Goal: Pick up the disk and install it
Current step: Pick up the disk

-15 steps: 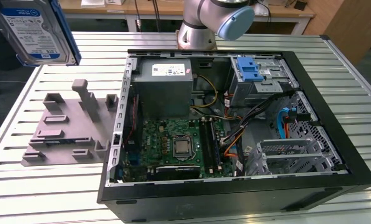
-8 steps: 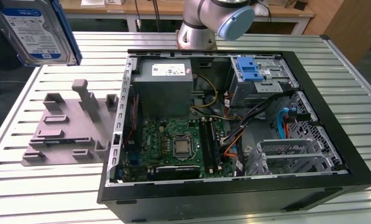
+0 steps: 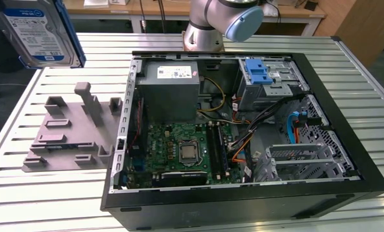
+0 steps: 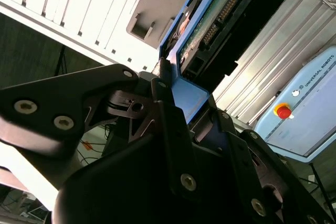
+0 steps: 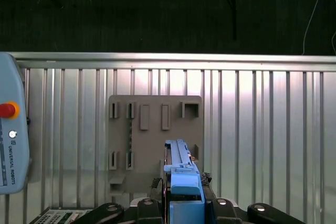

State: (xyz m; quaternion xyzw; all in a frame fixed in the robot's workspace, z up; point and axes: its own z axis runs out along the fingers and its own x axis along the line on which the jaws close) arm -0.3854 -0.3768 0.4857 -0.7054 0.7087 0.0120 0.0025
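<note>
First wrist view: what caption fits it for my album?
Black gripper clamps the flat, blue-framed disk edge-on above a grey plastic fixture on the ribbed metal table.

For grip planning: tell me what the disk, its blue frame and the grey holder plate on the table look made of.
Disk: probably metal, judging by the greyish body around a smooth, paper-like label.
Blue frame: likely moulded plastic, with uniform colour and a slight sheen.
Grey holder plate: matte plastic, possibly printed, going by its even grey and blocky ribs.

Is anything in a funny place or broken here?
The disk is up in the air at the exterior view's left, clamped in the gripper, not on the table or inside the computer case. Nothing looks spilled or broken.
</note>
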